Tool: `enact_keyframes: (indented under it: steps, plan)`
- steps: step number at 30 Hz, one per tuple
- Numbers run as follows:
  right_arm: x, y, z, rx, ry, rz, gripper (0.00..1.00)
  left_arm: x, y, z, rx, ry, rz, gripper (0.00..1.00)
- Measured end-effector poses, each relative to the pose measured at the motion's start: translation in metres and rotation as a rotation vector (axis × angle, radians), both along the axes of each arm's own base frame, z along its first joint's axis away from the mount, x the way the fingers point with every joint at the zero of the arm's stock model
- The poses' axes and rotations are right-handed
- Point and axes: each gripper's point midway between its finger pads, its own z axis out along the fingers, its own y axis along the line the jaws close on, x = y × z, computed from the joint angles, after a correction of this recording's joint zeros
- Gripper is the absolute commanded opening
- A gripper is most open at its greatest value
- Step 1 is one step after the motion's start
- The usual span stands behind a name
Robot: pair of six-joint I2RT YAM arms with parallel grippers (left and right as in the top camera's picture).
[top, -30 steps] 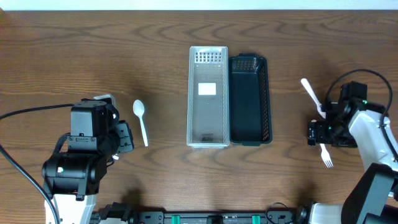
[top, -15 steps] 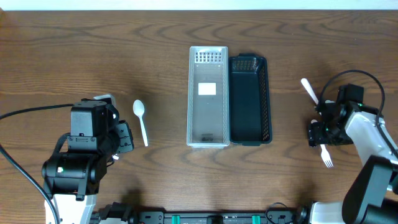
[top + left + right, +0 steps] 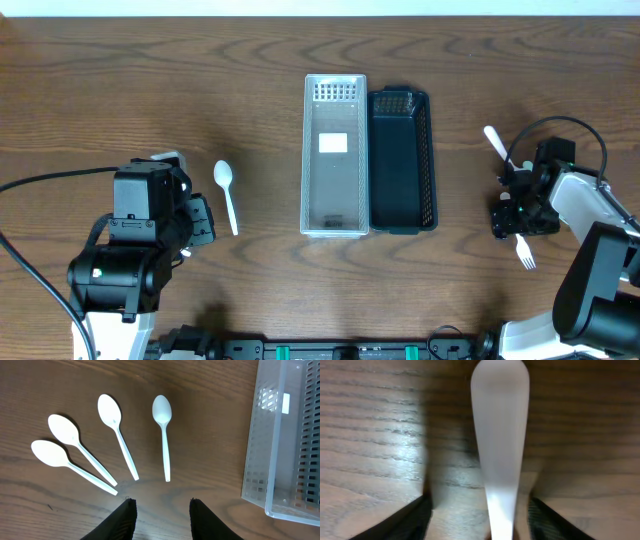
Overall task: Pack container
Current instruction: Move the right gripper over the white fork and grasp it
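The right tool (image 3: 480,510) is hanging low over the worktop (image 3: 100,80), its jaws standing partly apart and straddling a white plastic handle (image 3: 500,435). In the right wrist view its dark fingers (image 3: 412,520) are sitting on either side of that handle with bare wood showing in both gaps, so nothing is being gripped. From overhead, the tines of a white fork (image 3: 525,258) are poking out just below this tool, and a second white utensil (image 3: 497,145) is lying slanted just above it. I cannot tell which of the two the handle belongs to.

The left tool (image 3: 162,505) is hovering above the wood on the left side, jaws narrowly apart and holding nothing. Ahead of it, one white spoon (image 3: 162,435) is lying with its bowl pointing away, and three more spoons (image 3: 117,435) are fanning out beside it. All four are lying flat and apart from each other.

In the middle of the worktop a clear tray (image 3: 305,150) is standing lengthwise, carrying a small white label (image 3: 333,143) on its floor. A black basket (image 3: 428,160) is sitting against its right wall. The spoons are lying well to the left of the pair and the fork well to the right.
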Motion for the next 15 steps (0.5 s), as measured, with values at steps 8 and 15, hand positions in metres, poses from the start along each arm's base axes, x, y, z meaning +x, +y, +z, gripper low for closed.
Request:
enact_keyframes:
  steps: [8,15]
  plan:
    - [0.0008,0.0029,-0.0004,0.017,-0.003,0.001,0.29,0.0,0.0,0.0,0.0,0.0,0.0,0.38]
    - [0.0007,0.0029,-0.0004,0.017,-0.003,0.0,0.24,0.0,0.0,0.0,0.0,0.0,0.0,0.38]
